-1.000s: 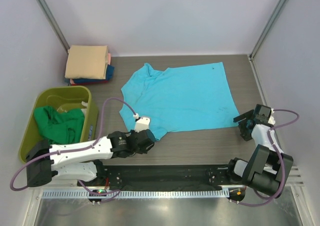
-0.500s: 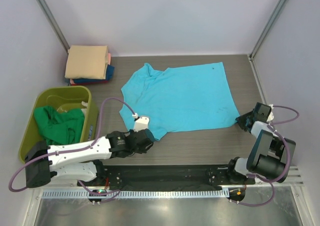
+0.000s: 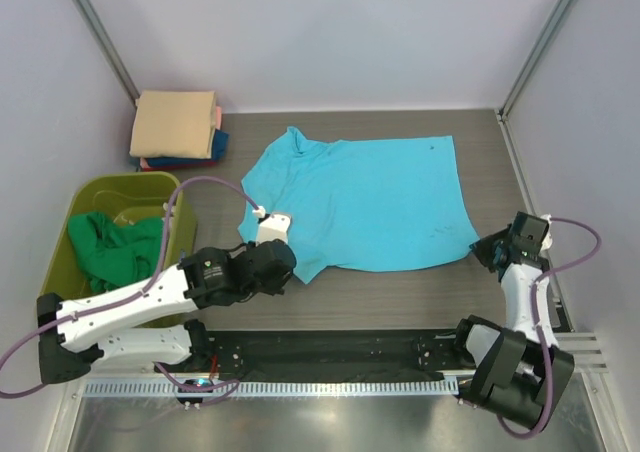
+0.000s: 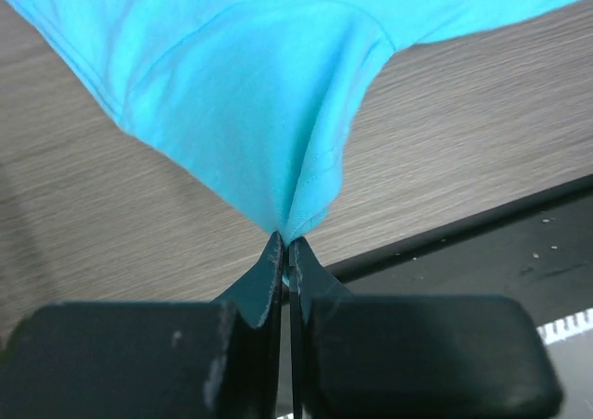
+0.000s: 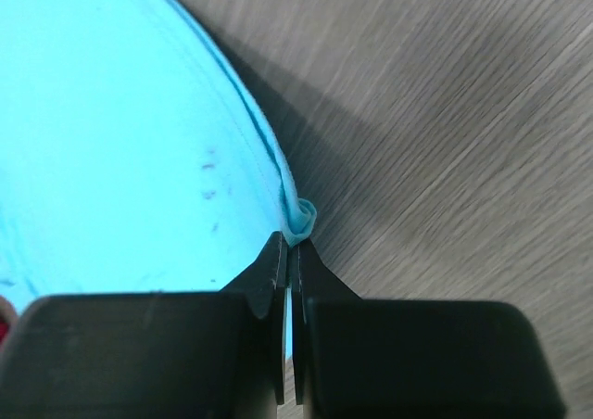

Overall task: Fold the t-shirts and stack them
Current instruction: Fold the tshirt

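Both jaws clench the near edge of the bright turquoise cloth t-shirt (image 3: pixel 365 202). An olive-yellow plastic bin (image 3: pixel 120 179) stands at the table's (image 3: pixel 400 292) left edge.

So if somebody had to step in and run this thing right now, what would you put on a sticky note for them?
Left hand: shut on the near left corner of the turquoise t-shirt.
Right hand: shut on that shirt's near right corner.
The shirt lies spread out on the table, not yet folded.
Done: a folded stack, tan on top, in the far left corner.
Left to do: fold this shirt and add it to the stack, then do the green t-shirt lying in the bin.
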Controlling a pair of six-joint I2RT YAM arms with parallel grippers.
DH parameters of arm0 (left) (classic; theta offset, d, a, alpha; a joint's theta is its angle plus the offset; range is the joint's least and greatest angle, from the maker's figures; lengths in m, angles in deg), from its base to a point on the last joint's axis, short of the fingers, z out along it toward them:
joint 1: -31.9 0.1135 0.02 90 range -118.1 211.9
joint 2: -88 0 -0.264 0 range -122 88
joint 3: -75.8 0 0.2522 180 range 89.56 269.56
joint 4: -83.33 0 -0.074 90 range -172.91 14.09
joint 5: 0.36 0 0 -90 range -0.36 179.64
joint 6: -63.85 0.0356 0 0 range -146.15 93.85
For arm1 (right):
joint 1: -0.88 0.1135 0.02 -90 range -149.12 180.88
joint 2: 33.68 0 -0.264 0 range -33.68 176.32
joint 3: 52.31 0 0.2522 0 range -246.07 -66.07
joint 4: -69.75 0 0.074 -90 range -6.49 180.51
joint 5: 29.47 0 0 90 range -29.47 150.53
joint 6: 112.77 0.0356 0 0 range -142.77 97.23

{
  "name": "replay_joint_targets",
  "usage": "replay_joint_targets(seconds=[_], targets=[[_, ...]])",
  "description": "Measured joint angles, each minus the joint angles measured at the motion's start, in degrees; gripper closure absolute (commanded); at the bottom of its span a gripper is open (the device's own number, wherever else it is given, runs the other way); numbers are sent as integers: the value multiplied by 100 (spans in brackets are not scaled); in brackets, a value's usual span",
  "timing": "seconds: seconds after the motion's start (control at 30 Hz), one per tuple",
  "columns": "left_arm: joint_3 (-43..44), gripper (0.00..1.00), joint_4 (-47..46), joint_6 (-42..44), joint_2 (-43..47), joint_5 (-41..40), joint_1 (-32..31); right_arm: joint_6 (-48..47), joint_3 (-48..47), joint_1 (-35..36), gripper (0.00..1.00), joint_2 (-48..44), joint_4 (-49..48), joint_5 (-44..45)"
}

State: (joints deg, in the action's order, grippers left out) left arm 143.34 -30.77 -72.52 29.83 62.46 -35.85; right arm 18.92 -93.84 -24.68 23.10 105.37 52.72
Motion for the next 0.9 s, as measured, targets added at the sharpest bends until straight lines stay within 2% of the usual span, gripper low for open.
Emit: replay_joint_targets(seconds=[0.1, 0.23, 0.53, 0.9], targets=[[411, 100, 245, 221, -4, -17, 0, 2, -282, 0, 99, -470, 501, -46], [1012, 100, 485, 822, -186, -15, 297, 2, -723, 0, 99, -350, 743, -144], [2068, 100, 273, 2468, -1440, 656, 2433, 48, -1731, 136, 99, 1145, 597, -413], [3425, 100, -216, 3740, -3484, 1405, 3910, 278, -3016, 553, 99, 3095, 90, -367]])
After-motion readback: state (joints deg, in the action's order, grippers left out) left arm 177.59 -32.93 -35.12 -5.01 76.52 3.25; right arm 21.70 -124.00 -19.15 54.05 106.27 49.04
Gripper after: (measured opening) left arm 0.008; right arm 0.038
